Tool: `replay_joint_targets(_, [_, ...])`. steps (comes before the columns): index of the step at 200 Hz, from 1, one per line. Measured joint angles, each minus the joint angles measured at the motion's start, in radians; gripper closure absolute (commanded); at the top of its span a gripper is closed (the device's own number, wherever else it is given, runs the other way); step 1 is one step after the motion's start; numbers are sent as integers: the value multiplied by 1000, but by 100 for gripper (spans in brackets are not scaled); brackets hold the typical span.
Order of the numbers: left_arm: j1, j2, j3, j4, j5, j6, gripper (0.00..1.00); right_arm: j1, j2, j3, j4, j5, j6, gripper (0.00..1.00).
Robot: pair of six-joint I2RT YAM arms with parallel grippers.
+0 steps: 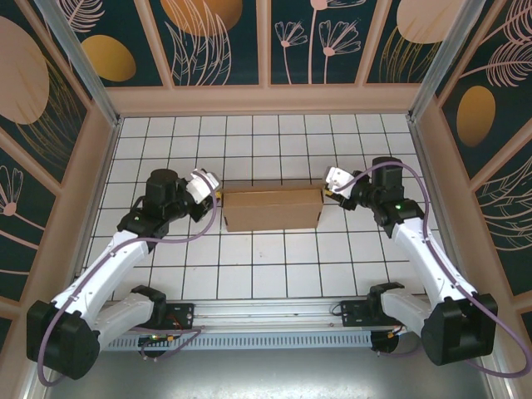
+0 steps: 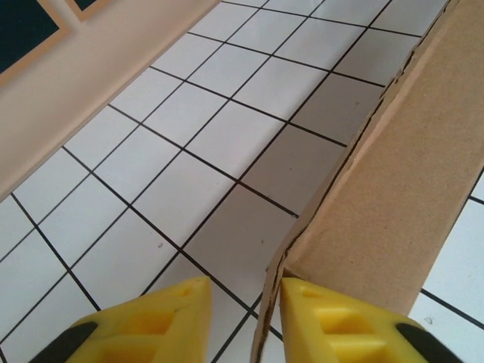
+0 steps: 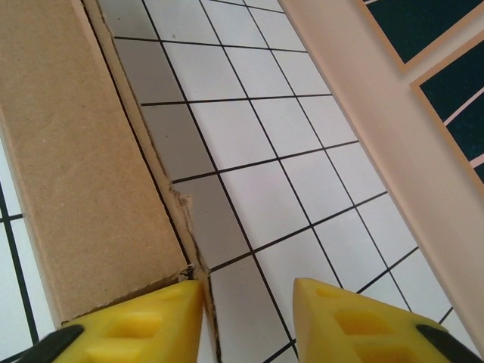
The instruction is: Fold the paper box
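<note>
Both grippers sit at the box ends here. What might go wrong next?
1. The left gripper and right gripper are open with only a thin flap edge of the paper box in each gap; closing may slip off or crumple it.
2. The box lies loose on the tiled table; uneven pushing from the two ends could slide or twist it.

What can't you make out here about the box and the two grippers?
Top view: left gripper and right gripper too small to show whether they touch the paper box.
Wrist views: box runs off the frame edges; its own panels hide the inside.
</note>
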State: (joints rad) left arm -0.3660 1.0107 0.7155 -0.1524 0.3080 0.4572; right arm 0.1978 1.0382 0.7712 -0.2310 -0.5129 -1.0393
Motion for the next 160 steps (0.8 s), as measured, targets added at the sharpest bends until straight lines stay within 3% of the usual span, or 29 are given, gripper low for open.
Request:
replay_joint_targets(48, [0, 28, 33, -1, 4, -2, 86, 1, 14, 0, 3, 1, 7, 100])
replay_joint_targets(119, [7, 39, 51, -9, 25, -79, 99, 35, 12, 0, 2, 18, 96, 100])
replay_joint_targets(160, [8, 60, 92, -18, 24, -160, 99, 48, 6, 0, 2, 18, 187, 100])
